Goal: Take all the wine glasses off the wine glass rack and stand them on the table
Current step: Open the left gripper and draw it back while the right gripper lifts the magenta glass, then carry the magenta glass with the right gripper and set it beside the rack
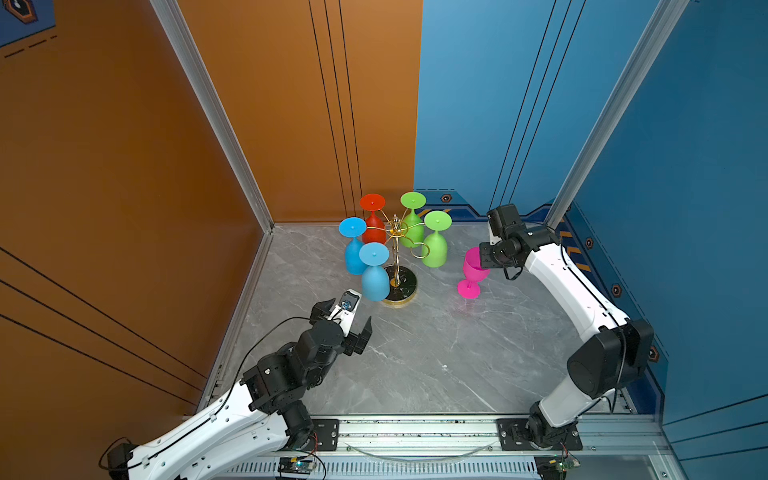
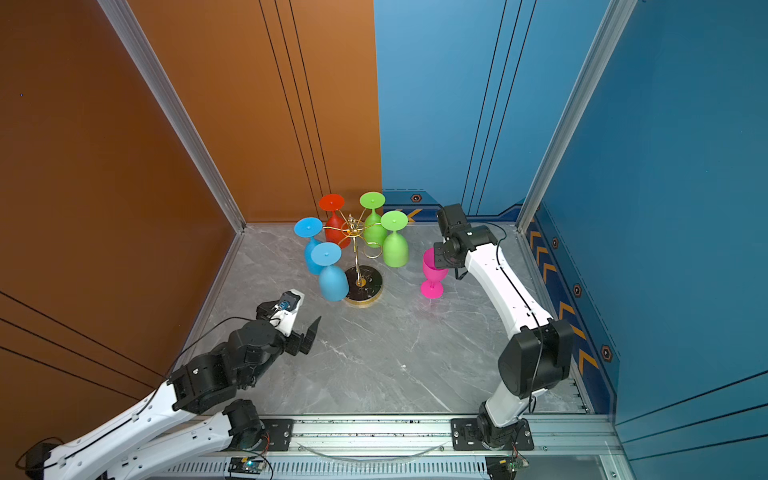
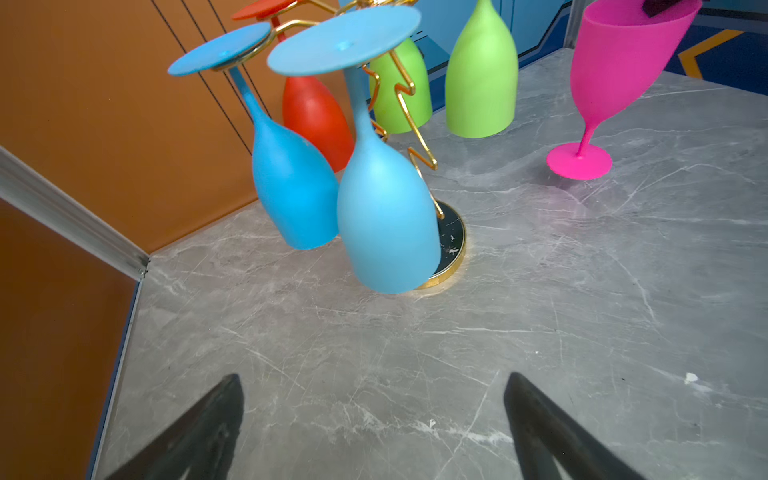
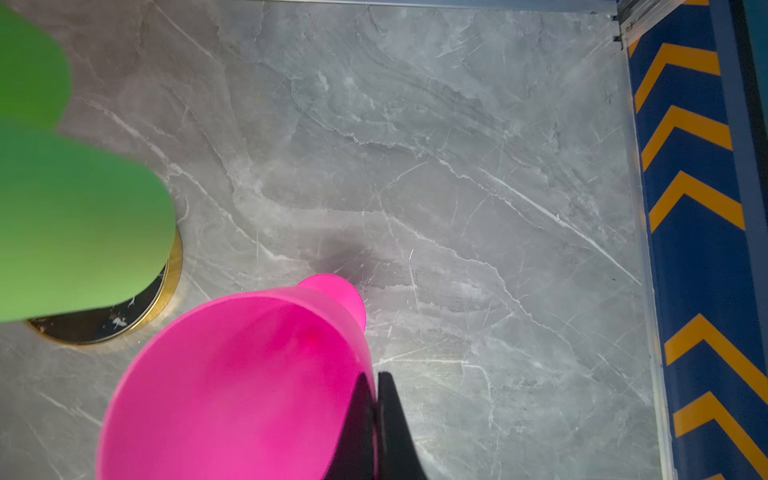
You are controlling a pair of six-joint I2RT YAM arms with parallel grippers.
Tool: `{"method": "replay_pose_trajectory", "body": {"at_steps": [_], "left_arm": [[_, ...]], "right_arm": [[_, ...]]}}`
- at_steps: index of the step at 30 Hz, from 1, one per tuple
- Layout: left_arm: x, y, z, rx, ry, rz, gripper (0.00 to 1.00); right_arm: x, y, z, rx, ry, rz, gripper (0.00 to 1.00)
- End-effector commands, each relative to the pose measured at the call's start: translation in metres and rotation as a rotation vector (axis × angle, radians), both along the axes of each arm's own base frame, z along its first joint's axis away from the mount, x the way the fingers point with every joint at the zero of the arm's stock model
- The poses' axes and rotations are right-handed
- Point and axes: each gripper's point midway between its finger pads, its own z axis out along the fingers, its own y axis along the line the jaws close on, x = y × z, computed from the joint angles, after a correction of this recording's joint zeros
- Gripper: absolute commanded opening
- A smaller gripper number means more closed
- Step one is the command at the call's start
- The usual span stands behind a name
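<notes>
We see our right gripper [image 4: 376,384] pinching the rim of the pink wine glass [image 1: 473,268]. The glass is tilted, off the wine glass rack [image 1: 409,284] and nearer the table's [image 1: 415,365] back right corner. The rack stands by the middle of the back edge, with five other glasses [image 1: 375,282] hanging upside down. Our left gripper [image 3: 374,378] has its jaws spread wide, holding nothing.

The wine glass rack [image 1: 406,285] stands toward the back of the desk [image 1: 436,353], with five hanging glasses [image 1: 375,279] ringed around its pole. To its right, well apart, the wine glass [image 1: 473,272] tilts foot-down, with the right pincer [image 4: 375,378] on its rim. The left pincer [image 3: 374,376] hovers before the rack, leftward.
</notes>
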Motion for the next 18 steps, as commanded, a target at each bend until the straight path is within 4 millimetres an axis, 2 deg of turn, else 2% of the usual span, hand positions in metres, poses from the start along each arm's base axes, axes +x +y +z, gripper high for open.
{"method": "replay_pose_trajectory", "body": {"at_steps": [1,4,5,10,18], "left_arm": [[0.004,0.014,-0.006,-0.045,0.059,0.073,0.98],[0.011,0.033,-0.013,-0.077,0.104,0.164,0.98],[0.012,0.037,-0.015,-0.094,0.117,0.18,0.98],[0.016,0.052,-0.022,-0.136,0.138,0.244,0.98],[0.023,0.062,-0.023,-0.126,0.139,0.3,0.98]], "right_arm": [[0.03,-0.007,0.006,-0.008,-0.055,-0.02,0.0],[0.048,-0.009,-0.003,0.001,-0.044,-0.03,0.0],[0.057,-0.008,0.004,0.009,-0.066,-0.032,0.0],[0.081,-0.004,0.002,0.035,-0.075,-0.031,0.0],[0.108,0.005,-0.007,0.072,-0.077,-0.026,0.0]]}}
